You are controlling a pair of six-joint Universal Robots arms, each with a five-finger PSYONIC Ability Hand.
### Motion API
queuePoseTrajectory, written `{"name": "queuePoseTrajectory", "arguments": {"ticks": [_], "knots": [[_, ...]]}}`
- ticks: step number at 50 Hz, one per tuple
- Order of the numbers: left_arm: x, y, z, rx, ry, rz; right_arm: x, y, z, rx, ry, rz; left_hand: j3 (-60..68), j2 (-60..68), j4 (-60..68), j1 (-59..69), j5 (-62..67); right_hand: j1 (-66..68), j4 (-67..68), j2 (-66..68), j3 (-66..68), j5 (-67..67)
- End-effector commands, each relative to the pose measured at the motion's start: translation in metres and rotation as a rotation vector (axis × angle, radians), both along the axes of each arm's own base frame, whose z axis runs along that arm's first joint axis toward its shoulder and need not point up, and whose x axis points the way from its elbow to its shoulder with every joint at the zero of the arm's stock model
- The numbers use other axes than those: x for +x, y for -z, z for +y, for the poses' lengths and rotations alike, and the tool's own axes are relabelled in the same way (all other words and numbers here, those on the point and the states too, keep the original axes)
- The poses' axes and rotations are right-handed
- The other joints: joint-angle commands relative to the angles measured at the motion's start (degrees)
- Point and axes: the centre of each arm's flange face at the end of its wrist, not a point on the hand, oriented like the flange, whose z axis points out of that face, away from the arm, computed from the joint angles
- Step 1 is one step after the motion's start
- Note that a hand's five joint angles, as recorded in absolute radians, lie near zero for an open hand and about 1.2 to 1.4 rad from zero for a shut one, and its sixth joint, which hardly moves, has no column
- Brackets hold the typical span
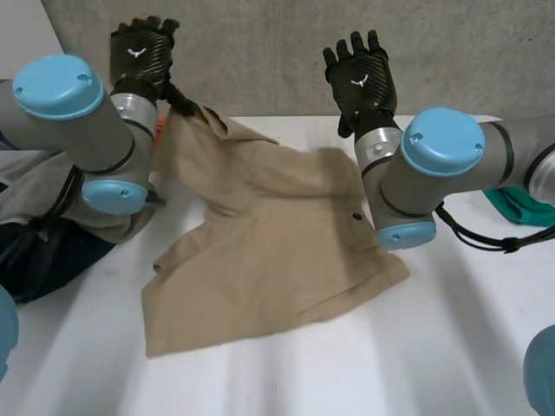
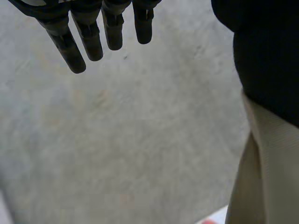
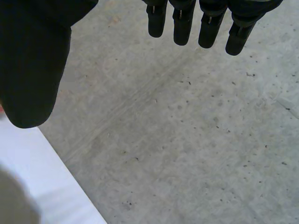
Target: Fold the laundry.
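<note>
A tan garment point(image 1: 269, 251) lies spread and rumpled on the white table point(image 1: 451, 347). Its far left corner is lifted off the table and hangs from the thumb of my left hand point(image 1: 143, 52). That hand is raised at the table's far left edge with its fingers point(image 2: 88, 37) straight; in the left wrist view the tan cloth point(image 2: 266, 177) hangs down below the thumb point(image 2: 266, 56). My right hand point(image 1: 360, 82) is raised above the garment's far right part, with straight fingers point(image 3: 210, 23) holding nothing.
A pile of grey and dark clothes point(image 1: 43, 217) lies at the table's left side under my left arm. A green cloth point(image 1: 520, 208) sits at the right edge. A grey concrete wall point(image 1: 277, 52) stands behind the table.
</note>
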Motion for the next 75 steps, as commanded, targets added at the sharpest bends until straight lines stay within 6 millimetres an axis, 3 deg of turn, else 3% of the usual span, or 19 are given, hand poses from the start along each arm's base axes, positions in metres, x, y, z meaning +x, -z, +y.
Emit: {"name": "queuePoseTrajectory", "arguments": {"ticks": [1,5,6,9,10,14,16,21,25,33,36,41,51,58,69,71,73,75], "knots": [[0.022,-0.015,0.038,0.12,-0.093,-0.038,-0.03,-0.022,0.014,0.164,-0.085,0.033,-1.97,-1.82,-1.58,-0.73,-3.34,-2.72,-1.84,-1.86,-1.74,-2.8],[0.026,-0.008,0.087,0.223,-0.039,-0.16,-0.053,-0.02,0.041,0.35,-0.147,0.143,-1.97,-1.82,-1.58,-0.73,-3.34,-2.72,-1.84,-1.86,-1.74,-2.8],[0.026,-0.002,0.113,0.268,0.009,-0.226,-0.063,-0.015,0.054,0.429,-0.169,0.187,-1.97,-1.82,-1.58,-0.73,-3.34,-2.72,-1.84,-1.86,-1.74,-2.8],[0.028,0.012,0.15,0.339,0.079,-0.312,-0.077,-0.004,0.074,0.538,-0.197,0.264,-1.97,-1.82,-1.58,-0.73,-3.34,-2.72,-1.84,-1.86,-1.74,-2.8],[0.031,0.023,0.176,0.389,0.12,-0.374,-0.086,0.006,0.089,0.611,-0.216,0.319,-1.97,-1.82,-1.58,-0.73,-3.34,-0.56,0.32,0.3,0.42,-0.64],[0.043,0.052,0.227,0.501,0.17,-0.471,-0.106,0.033,0.12,0.723,-0.264,0.447,-1.92,-1.77,-1.54,-0.69,-3.29,9.0,9.88,9.86,9.98,8.92],[0.05,0.062,0.237,0.521,0.156,-0.49,-0.11,0.043,0.129,0.724,-0.293,0.479,-1.97,-1.82,-1.58,-0.73,-3.34,12.24,13.12,13.1,13.22,12.16],[0.064,0.089,0.243,0.517,0.083,-0.493,-0.115,0.076,0.138,0.635,-0.336,0.473,-1.97,-1.82,-1.58,-0.73,-3.34,12.76,13.63,13.62,13.74,12.68],[0.069,0.112,0.254,0.575,0.102,-0.533,-0.114,0.095,0.133,0.555,-0.315,0.456,0.08,0.23,0.47,1.31,-1.29,16.93,17.81,17.79,17.91,16.85],[0.072,0.137,0.259,0.661,0.112,-0.571,-0.117,0.117,0.121,0.52,-0.269,0.453,11.01,11.16,11.4,12.24,9.64,26.21,27.08,27.07,27.19,26.13],[0.072,0.14,0.261,0.672,0.115,-0.584,-0.118,0.121,0.117,0.517,-0.258,0.458,12.88,13.03,13.26,14.11,11.51,27.89,28.76,28.75,28.87,27.81],[0.07,0.142,0.261,0.668,0.114,-0.588,-0.12,0.121,0.109,0.506,-0.233,0.43,14.72,14.87,15.1,15.95,13.34,67.2,68.08,68.07,68.18,67.12],[0.064,0.14,0.251,0.588,0.107,-0.56,-0.12,0.113,0.114,0.511,-0.236,0.405,33.21,33.36,33.59,34.44,31.84,67.28,68.16,68.14,68.26,67.2],[0.061,0.144,0.24,0.55,0.103,-0.599,-0.122,0.107,0.118,0.546,-0.235,0.387,68.0,68.15,68.38,69.23,66.63,67.28,68.16,68.14,68.26,67.2],[0.058,0.13,0.244,0.537,0.15,-0.597,-0.124,0.09,0.122,0.55,-0.239,0.367,68.03,68.18,68.42,69.27,66.66,67.28,68.16,68.14,68.26,67.2],[0.057,0.128,0.247,0.541,0.166,-0.597,-0.123,0.09,0.121,0.547,-0.237,0.367,50.33,50.48,50.71,51.56,48.96,67.28,68.16,68.14,68.26,67.2],[0.058,0.126,0.255,0.572,0.196,-0.605,-0.123,0.093,0.12,0.55,-0.236,0.368,23.97,24.12,24.35,25.2,22.59,67.28,68.16,68.14,68.26,67.2],[0.059,0.126,0.261,0.598,0.214,-0.613,-0.122,0.094,0.119,0.557,-0.234,0.367,22.47,22.62,22.85,23.7,21.09,67.28,68.16,68.14,68.26,67.2]]}}
